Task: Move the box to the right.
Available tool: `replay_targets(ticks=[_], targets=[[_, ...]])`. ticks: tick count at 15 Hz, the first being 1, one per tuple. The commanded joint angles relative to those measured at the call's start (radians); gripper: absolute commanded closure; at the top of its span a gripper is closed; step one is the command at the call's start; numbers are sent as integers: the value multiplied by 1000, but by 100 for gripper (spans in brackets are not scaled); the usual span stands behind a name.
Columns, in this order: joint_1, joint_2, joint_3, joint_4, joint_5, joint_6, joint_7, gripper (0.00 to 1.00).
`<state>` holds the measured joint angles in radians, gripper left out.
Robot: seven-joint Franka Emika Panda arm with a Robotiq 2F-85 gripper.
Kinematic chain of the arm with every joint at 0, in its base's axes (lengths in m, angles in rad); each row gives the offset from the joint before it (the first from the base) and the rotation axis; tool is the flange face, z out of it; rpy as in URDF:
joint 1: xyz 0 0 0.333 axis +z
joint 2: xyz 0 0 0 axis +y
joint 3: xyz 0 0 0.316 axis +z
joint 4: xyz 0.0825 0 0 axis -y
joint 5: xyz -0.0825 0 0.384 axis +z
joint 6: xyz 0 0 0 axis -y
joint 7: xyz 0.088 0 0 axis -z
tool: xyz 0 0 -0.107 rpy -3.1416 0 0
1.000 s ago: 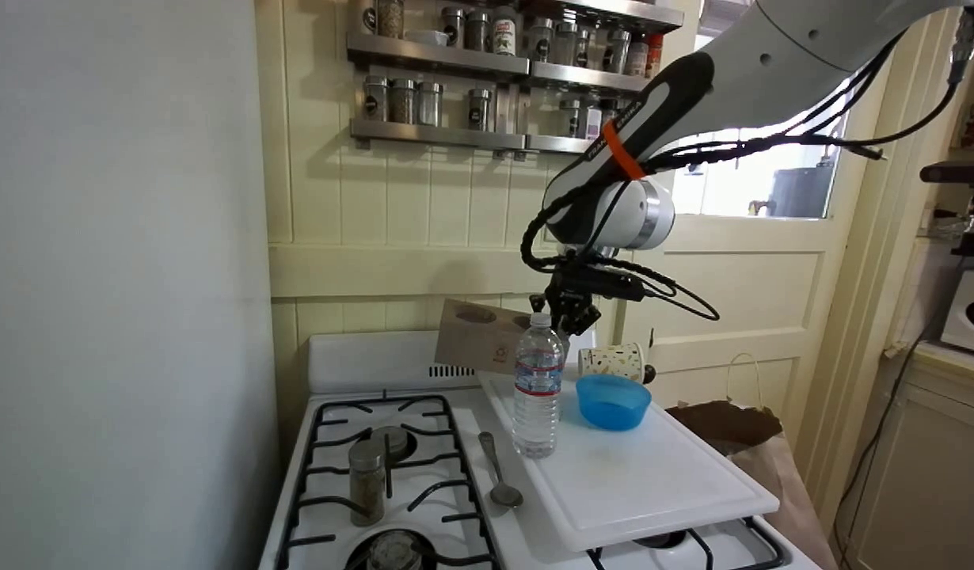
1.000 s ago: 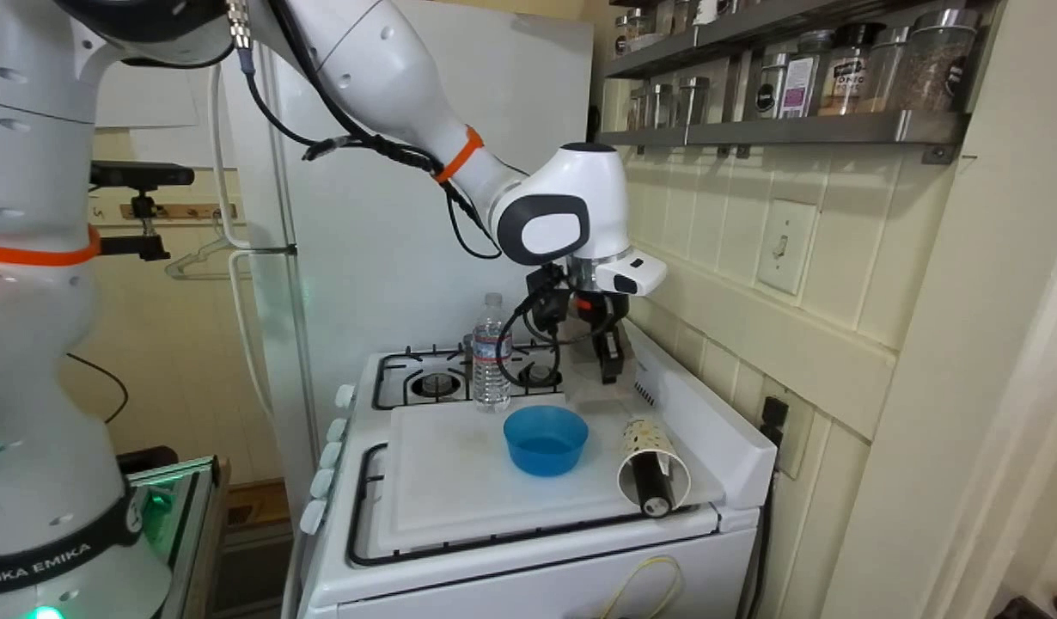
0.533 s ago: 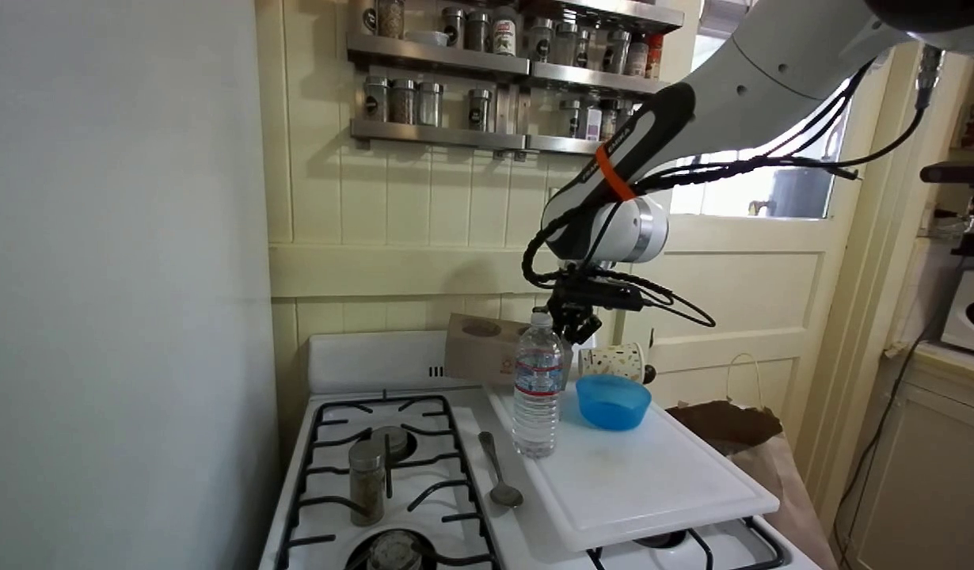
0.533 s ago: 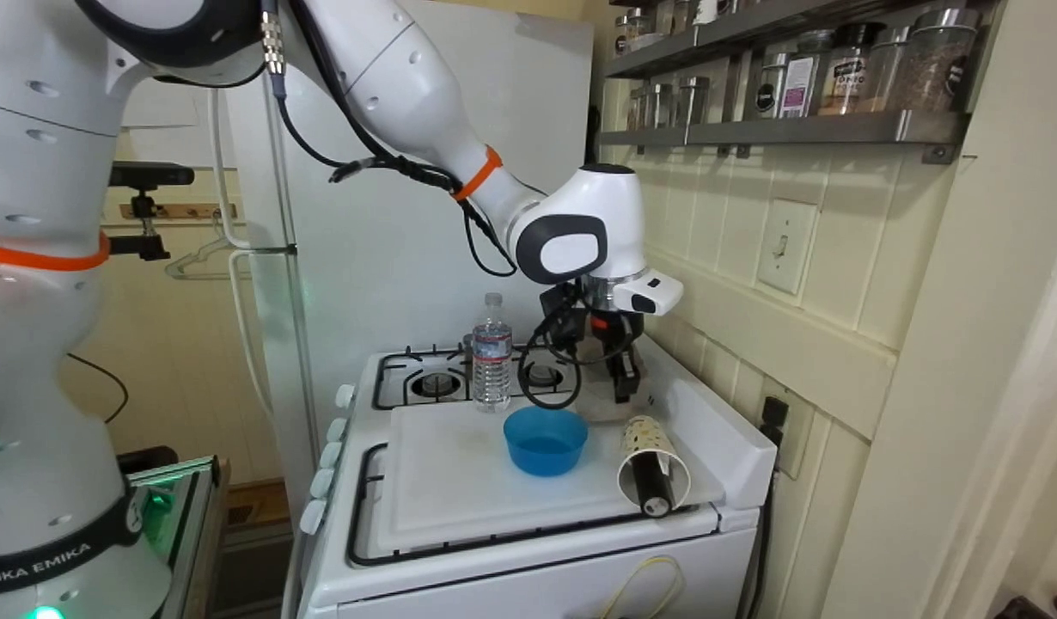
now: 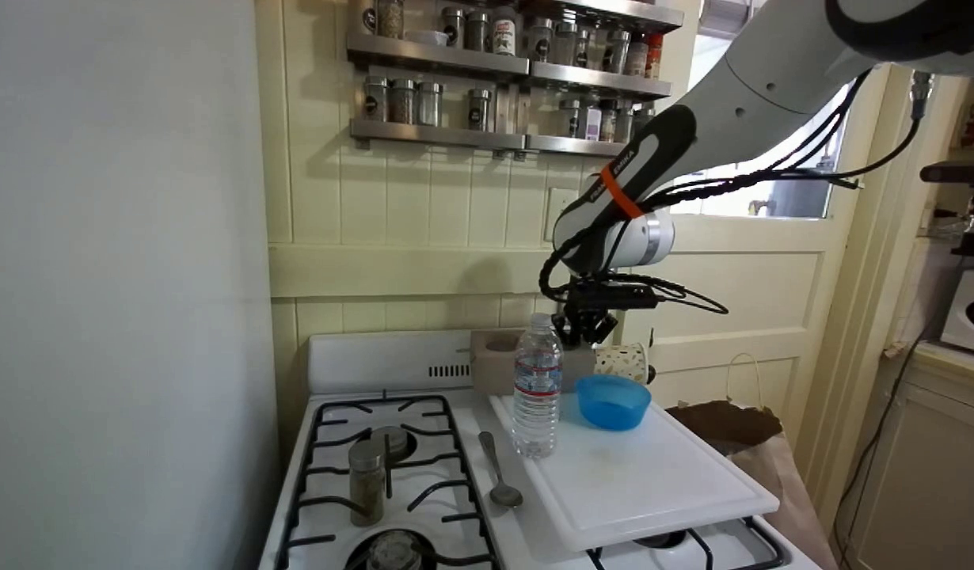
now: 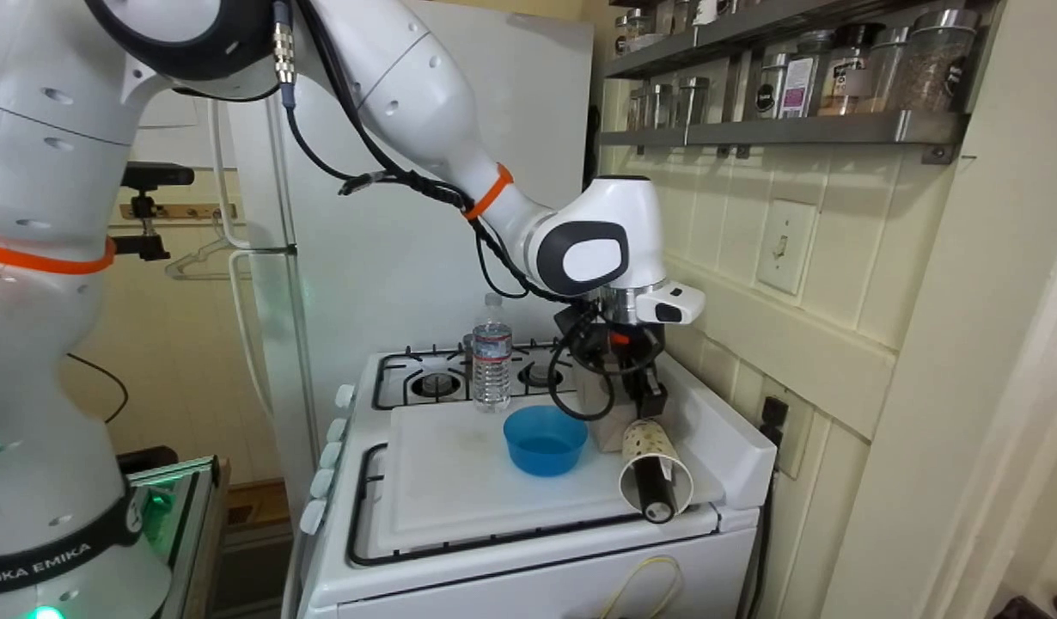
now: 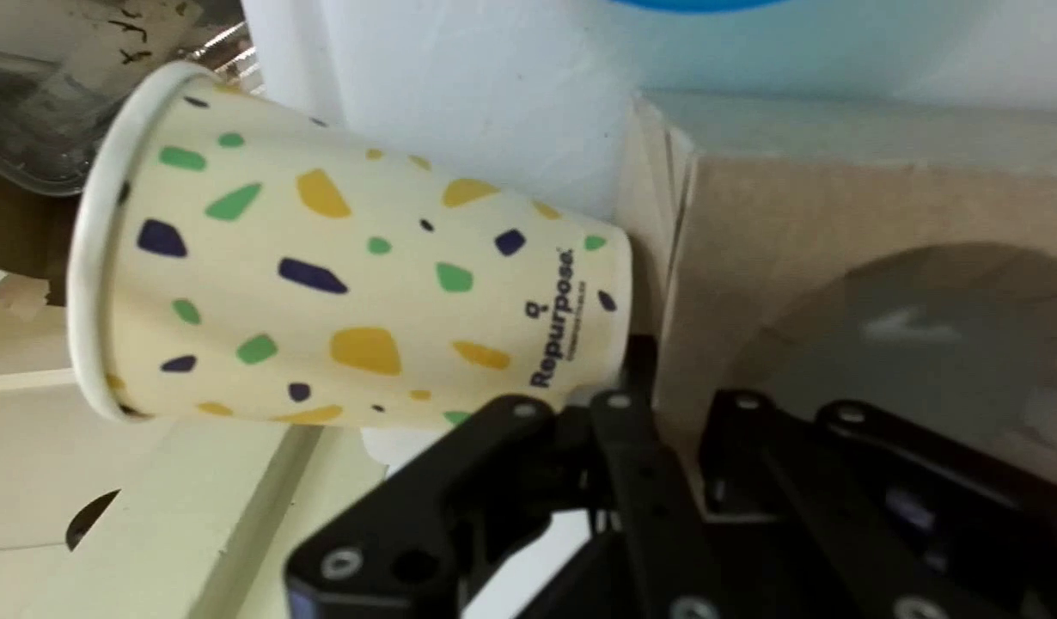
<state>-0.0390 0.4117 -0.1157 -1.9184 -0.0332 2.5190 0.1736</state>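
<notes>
Hand (image 7: 681,400): fingers appear clamped on the end wall of the box (image 7: 838,206), one outside the wall, the other at the edge of the round cut-out. Grip depth is hidden.

Box position: rear of the table (image 5: 471,408), in front of the white back panel (image 5: 389,362), at the far end of the white board (image 5: 653,467). It appears about level; full seating of the underside cannot be confirmed.

Surroundings, measured from the box in an exterior view: patterned cup (image 5: 623,364) on its side at 3 o'clock, its base touching the box or just beside it; blue bowl (image 5: 613,402) at 4 o'clock; bottle (image 5: 537,388), upright, at 6 o'clock.

CAUTION:
1. Further travel toward 3 o'clock would probably push the cup, which could roll over the table edge with the dark cylinder (image 6: 654,490) in its mouth.
2. Drift toward 4 o'clock may shove the bowl.
3. If a finger catches in the cut-out during release, the box may lift or swing.
4. Excess squeeze may crease the wall, which looks like thin cardboard.
</notes>
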Motion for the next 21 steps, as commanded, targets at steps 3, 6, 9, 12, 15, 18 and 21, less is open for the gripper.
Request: replay_targets(ticks=[3,6,9,12,15,18,21], targets=[[17,30,-12,52,-61,-80,7,68],[23,35,-6,67,-66,-105,7,53],[25,29,2,69,-49,-104,10,31],[24,14,9,65,-38,-91,11,7],[21,2,16,60,-22,-92,12,0],[27,0,22,65,-20,-90,19,0],[37,-6,27,64,-28,-70,30,1]])
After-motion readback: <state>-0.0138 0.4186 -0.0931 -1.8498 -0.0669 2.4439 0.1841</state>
